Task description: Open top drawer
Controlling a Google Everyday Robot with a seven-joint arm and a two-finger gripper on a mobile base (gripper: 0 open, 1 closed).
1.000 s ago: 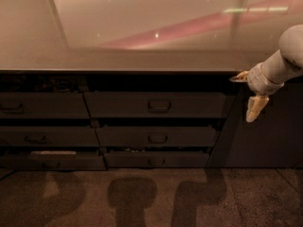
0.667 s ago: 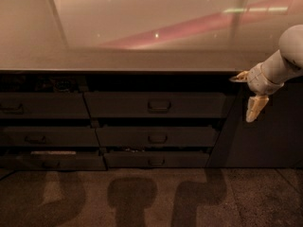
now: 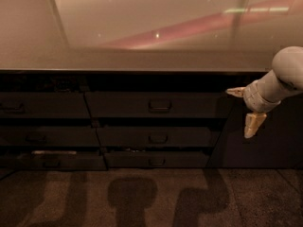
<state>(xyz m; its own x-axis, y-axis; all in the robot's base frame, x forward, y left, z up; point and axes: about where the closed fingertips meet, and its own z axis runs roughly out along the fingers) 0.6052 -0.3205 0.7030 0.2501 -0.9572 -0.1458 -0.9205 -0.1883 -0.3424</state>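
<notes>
One long sideways handle (image 3: 160, 106) on the top drawer (image 3: 118, 105) is sitting left of our claw (image 3: 244, 109); we are holding the claw wide.

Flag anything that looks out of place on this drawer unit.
The bottom-left drawer stands out: a pale strip shows along its top edge, as if it sits slightly ajar. The top drawer looks shut and flush. The gripper hangs open to its right, well clear of the handle.
</notes>
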